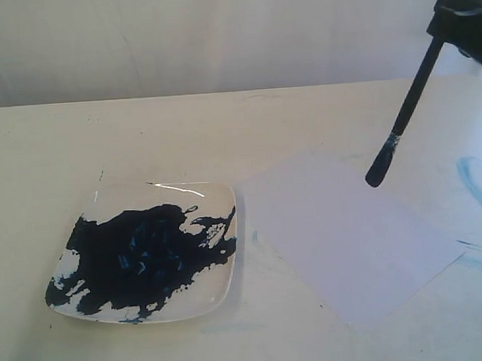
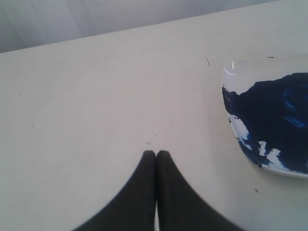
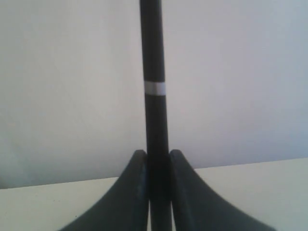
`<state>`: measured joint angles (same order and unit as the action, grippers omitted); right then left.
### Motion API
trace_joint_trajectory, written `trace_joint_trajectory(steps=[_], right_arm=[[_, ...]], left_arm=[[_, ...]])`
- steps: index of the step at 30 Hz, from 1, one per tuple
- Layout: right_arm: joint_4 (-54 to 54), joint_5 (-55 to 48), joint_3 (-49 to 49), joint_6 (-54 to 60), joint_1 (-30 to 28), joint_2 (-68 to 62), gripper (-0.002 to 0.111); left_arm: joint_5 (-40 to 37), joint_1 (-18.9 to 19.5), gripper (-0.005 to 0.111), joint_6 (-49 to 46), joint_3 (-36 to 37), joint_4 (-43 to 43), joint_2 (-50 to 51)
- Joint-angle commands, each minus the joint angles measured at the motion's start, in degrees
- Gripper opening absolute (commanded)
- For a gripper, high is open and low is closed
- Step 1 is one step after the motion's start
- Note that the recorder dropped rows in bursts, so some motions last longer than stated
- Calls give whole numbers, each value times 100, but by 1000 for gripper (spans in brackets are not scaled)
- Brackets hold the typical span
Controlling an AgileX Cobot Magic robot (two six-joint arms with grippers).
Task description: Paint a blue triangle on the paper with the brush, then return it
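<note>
- Closest in lies the paper [image 1: 350,231], a plain white sheet flat on the counter [image 1: 99,140], turned so that one corner points toward the near edge. Its face is unmarked.
- Just beside the paper, on the left, sits a square white plate [image 1: 160,198] with rounded corners. The two are very close, but I cannot tell whether their edges meet.
- Dark blue paint [image 1: 139,256] covers most of the plate's middle and near part; the far strip is bare white and catches a glint of light.
- Right hand [image 1: 460,18] is at the upper right of the exterior view, raised above the counter. Its two fingers [image 3: 137,183] are closed tight on the brush [image 1: 408,105], one on each side of the black handle.
- From that grip the brush slants down and to the left, tilted rather than upright. Its dark tip [image 1: 377,172] is by the paper's far right edge; whether it touches the sheet I cannot tell.
- A thin silver band [image 3: 155,89] rings the handle, seen in the right wrist view.
- Left hand [image 2: 156,153] is over bare counter near the plate, its fingers pressed together with nothing between them.
- A pale blue curved smear [image 1: 478,182] marks the counter to the right of the paper, and thin blue streaks [image 1: 479,252] lie by the sheet's right corner.
</note>
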<state>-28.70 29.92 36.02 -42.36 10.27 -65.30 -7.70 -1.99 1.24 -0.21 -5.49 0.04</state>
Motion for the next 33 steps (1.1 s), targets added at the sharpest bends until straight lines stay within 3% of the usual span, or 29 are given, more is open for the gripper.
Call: trace_joint_trajectory(steps=[1,6,14,20,23,26,28,30,31,33], right_arm=[[-47,-223,-10,6,-68,307,0],[-47,-297,-10,14,-68,420,0],[53,-186,-10,-270,-68,406,0],[53,-141,-10,-380,-68,406,0],[53,-153,-10,-395,-68,406,0],[53,-153,-10,-395,-68,406,0],[53,-166,-10,-395,-68,406,0],[53,-166,-10,-395,-68,406,0],[53,-166,-10,-395,-68,406,0],[53,-166,-10,-395,-68,406,0]], left_arm=[[546,-24,0,49,21,193,-4],[2212,-24,0,61,21,278,-4],[3930,-24,0,672,21,435,4],[3060,-24,0,1640,-881,146,1145],[2772,-71,0,2926,-1539,-1282,2130],[2743,-141,0,5539,-2319,-3924,3177],[3370,-181,0,7876,-2840,-6420,4007],[4256,-181,0,9565,-3398,-8457,4858],[4813,-181,0,10148,-3723,-9089,5340],[5570,-280,0,10459,-4224,-9446,6196]])
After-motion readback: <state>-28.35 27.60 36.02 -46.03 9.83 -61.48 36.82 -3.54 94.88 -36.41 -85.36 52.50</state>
